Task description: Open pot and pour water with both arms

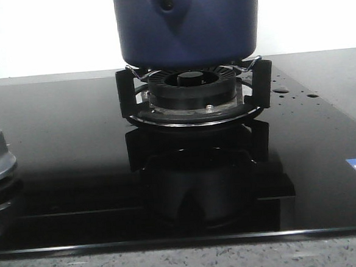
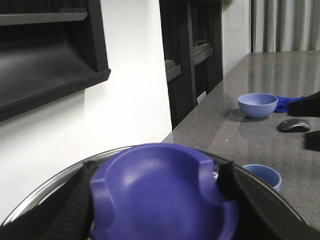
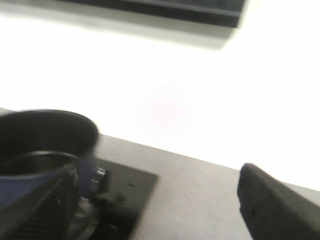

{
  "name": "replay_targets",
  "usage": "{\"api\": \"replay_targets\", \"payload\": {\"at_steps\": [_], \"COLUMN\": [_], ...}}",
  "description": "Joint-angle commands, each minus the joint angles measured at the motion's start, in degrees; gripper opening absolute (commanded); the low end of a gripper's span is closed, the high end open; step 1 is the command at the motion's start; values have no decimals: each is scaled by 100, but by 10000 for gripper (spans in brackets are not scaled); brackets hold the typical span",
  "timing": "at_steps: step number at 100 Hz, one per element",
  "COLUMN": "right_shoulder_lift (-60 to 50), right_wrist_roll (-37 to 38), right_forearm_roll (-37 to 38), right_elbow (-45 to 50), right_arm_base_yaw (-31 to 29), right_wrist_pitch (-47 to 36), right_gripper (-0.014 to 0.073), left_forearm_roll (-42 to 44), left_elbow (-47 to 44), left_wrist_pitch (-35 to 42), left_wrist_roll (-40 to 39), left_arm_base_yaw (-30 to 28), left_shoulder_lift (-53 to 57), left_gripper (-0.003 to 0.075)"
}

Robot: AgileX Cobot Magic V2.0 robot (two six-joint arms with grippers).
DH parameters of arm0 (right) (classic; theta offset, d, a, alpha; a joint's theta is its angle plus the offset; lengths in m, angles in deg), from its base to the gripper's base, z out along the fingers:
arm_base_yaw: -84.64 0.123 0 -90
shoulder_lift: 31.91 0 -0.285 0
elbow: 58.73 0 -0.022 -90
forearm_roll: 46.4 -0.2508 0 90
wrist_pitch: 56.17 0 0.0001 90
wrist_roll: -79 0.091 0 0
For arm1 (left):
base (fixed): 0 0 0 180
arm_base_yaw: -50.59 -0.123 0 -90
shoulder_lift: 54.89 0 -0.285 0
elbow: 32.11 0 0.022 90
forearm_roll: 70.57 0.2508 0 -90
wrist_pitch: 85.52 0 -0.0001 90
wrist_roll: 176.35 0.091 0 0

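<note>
The pot sits on the black burner stand of the glossy cooktop, its mouth open. The left gripper is clamped on a purple lid knob, glass lid rim curving beneath. The right gripper has its fingers spread wide, just beside the pot's rim. On the grey counter stand a blue bowl, a mouse and a small cup.

Pot fills burner; stovetop in front open.
</note>
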Motion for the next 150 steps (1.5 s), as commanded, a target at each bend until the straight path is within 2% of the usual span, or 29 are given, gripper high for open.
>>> {"api": "replay_targets", "payload": {"at_steps": [1, 28, 52, 88, 105, 117, 131, 150], "right_shoulder_lift": [9, 9, 37, 694, 1042, 1250, 1492, 1721], "right_wrist_roll": [22, 22, 22, 22, 50, 266, 278, 291], "right_forearm_roll": [87, -1, -813, -886, -898, -898, -898, -898], "right_elbow": [203, 1387, 2070, 2155, 2155, 2155, 2133, 2083], "right_arm_base_yaw": [-150, -175, -175, -175, -111, 20, 229, 554], "right_wrist_pitch": [-580, -1109, -2193, -2333, -2825, -3137, -3224, -3760], "right_gripper": [584, 584, 586, 586, 586, 586, 585, 585], "left_forearm_roll": [-527, -527, -527, -565, -565, -565, -565, -565], "left_elbow": [-113, -595, -595, -595, -595, -595, -595, -595], "left_wrist_pitch": [27, 37, 37, 36, 36, 36, 36, 36], "left_wrist_roll": [-82, -82, -82, -82, -82, -82, -82, -82], "left_arm_base_yaw": [-19, -19, -19, -19, -19, -19, -19, -19], "left_shoulder_lift": [496, 828, 828, 770, 770, 770, 770, 770], "left_gripper": [195, 195, 195, 195, 195, 195, 195, 195]}}
